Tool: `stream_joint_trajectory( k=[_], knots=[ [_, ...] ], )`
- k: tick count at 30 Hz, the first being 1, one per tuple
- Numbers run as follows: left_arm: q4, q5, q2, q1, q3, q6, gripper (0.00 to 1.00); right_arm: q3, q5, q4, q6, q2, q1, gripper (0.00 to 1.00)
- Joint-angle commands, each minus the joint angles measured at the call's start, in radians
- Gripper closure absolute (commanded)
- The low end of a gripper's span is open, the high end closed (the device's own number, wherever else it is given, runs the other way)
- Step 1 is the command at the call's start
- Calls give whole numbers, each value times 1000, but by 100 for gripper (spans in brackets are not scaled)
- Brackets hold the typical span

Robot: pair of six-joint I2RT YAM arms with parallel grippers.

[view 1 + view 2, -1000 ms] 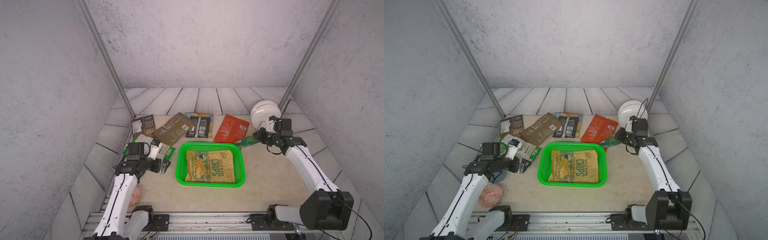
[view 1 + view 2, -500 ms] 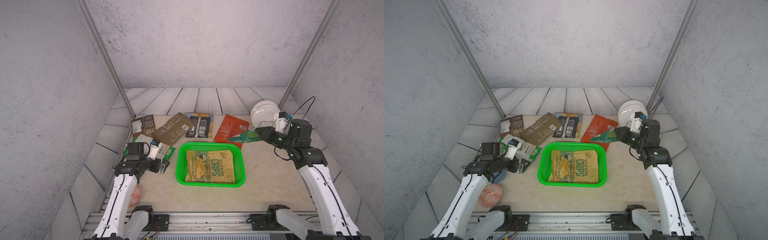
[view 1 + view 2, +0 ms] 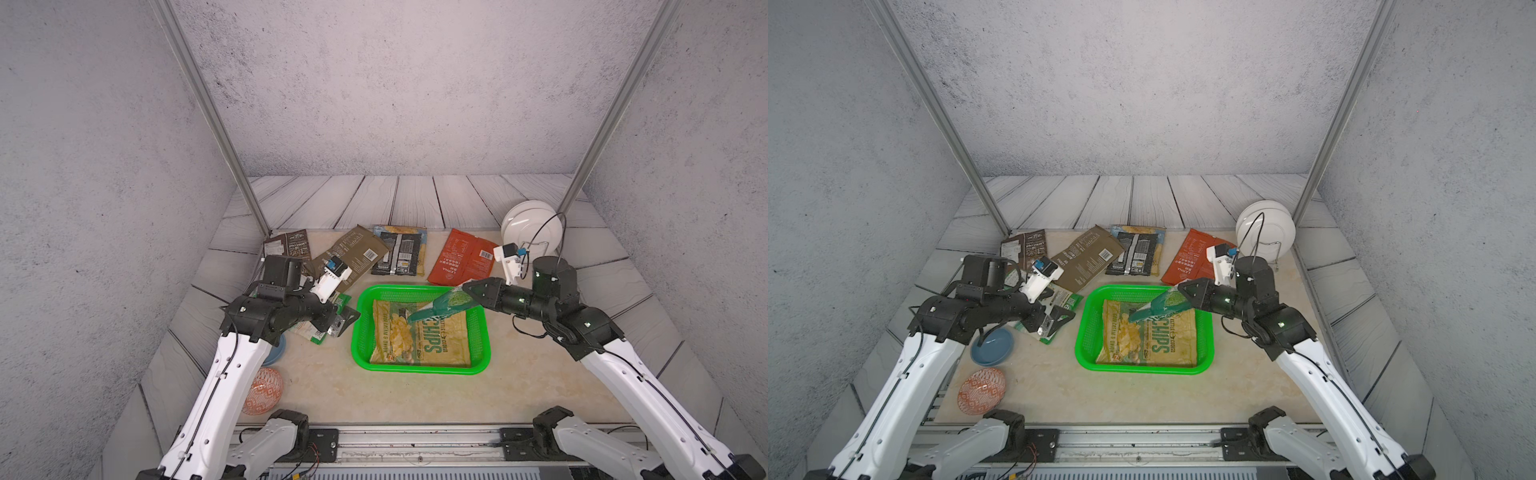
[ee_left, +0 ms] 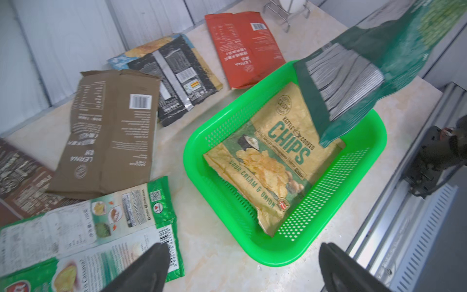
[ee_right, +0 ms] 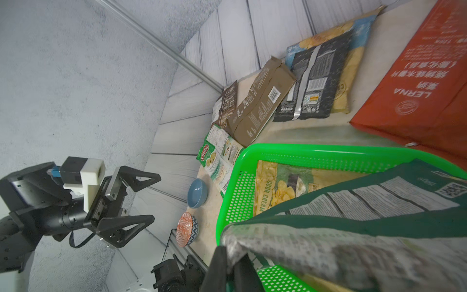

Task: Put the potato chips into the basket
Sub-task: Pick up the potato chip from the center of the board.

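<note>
– Advice for the drop?
– Left gripper (image 5: 156, 197) hangs wide apart above the light-green bag (image 4: 88, 227), at nine o'clock of the basket (image 3: 419, 370); it is out of the way. Right gripper (image 3: 467, 289), at two o'clock, pinches the dark-green bag (image 3: 446, 305) by one edge, its low end over the basket. I would carry it to the centre, lower, then release so it lies flat.
– Containers?
– Blue bowl (image 3: 992, 345) at eight o'clock looks empty. Basket holds one cream bag (image 3: 419, 340), flat.
</note>
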Motion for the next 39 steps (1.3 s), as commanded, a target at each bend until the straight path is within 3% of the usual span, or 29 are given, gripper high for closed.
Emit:
stream_joint_trajectory(
  k=[1,5,9,19,26,36,39],
  knots=[
    [-60,-83,44,-82,72,10,2,1,39,142,69,28,49,100],
    [-62,-82,67,-146,128,33,2,-25,37,243,153,62,80,100],
    [-16,-41,47,-210,95,116,2,-25,43,310,236,107,107,100],
    [155,-129,33,-358,9,187,2,-3,205,360,324,148,223,100],
    [220,-189,57,-435,-34,177,1,15,312,363,335,164,312,100],
    [291,-287,104,-510,-63,166,0,26,355,412,411,201,372,100],
    [327,-315,102,-519,-77,155,5,23,357,414,430,205,380,100]
  ],
)
